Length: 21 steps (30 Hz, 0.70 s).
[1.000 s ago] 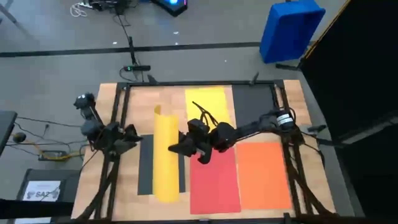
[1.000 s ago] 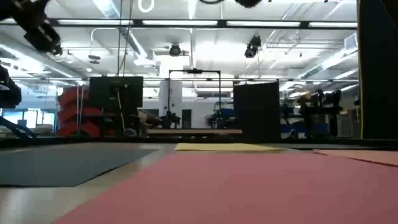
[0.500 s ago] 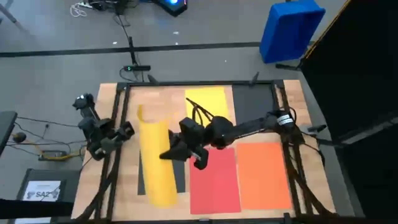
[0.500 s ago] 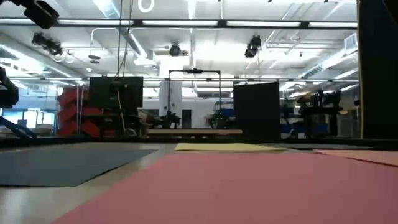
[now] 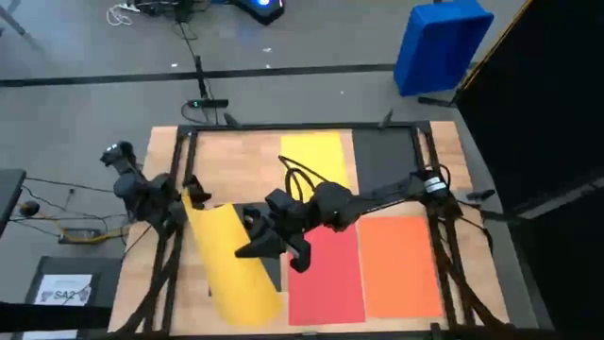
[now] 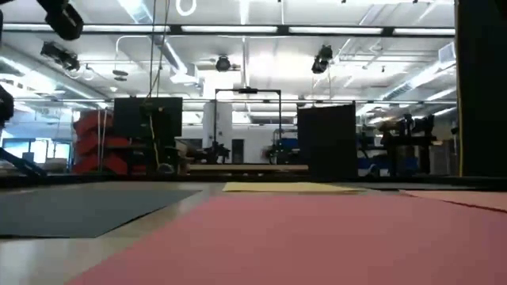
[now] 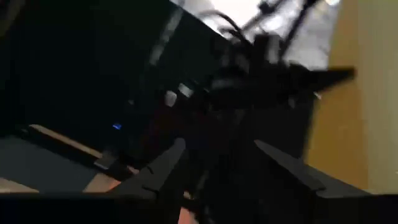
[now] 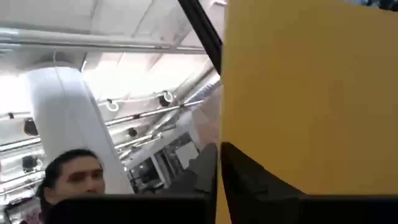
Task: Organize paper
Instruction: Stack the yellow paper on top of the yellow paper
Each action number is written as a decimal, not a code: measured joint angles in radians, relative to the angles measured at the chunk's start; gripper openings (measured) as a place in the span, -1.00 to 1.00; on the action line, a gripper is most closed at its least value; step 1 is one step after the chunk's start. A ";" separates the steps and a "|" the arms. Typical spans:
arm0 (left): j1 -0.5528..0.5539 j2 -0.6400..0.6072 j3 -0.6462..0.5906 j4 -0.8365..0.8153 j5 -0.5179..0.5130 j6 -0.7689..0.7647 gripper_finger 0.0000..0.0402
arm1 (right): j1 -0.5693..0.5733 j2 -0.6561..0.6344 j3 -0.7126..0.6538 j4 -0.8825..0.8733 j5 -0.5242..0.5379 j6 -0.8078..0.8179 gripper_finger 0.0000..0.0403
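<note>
Carrying one yellow sheet [image 5: 231, 260] across the worktop [image 5: 247, 151] looks to be the step in hand: the right end effector [image 5: 257, 241] is clenched on that sheet's edge, and the paper hangs slanted over the near left part of the surface, covering most of the dark sheet [image 5: 275, 272] beneath it. The left end effector [image 5: 189, 189] hovers at the sheet's far corner, fingers parted and grasping nothing that can be made out. A second yellow sheet [image 5: 314, 156] and a dark grey sheet [image 5: 385, 156] lie flat at the far side, with the red sheet [image 5: 330, 283] and orange sheet [image 5: 396, 264] side by side in front. Next, I judge, the held sheet must be squared up and laid flat without creasing. Only readable writing: a white label [image 5: 61, 295] on a box by the floor, apparently "SAZ"
</note>
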 joint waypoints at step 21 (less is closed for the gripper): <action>0.054 0.360 -0.006 0.379 0.376 -0.001 -0.20 | 0.002 0.000 0.000 -0.054 0.027 -0.019 -1.00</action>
